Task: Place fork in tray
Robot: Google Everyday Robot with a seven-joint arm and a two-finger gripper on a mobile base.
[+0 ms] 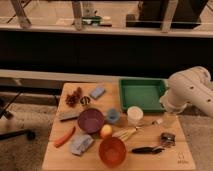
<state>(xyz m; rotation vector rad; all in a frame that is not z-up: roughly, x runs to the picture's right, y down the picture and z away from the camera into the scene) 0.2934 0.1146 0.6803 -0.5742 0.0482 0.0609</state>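
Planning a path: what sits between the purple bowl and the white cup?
A small blue cup, in the camera view; the end effector hangs right of the white cup.

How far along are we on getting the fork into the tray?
Done: nothing yet. The fork lies on the wooden table just right of the white cup, outside the green tray.
In hand: the gripper is high over the table's right side, not on the fork.
Left: grasp the fork, lift it, carry it to the tray, release.
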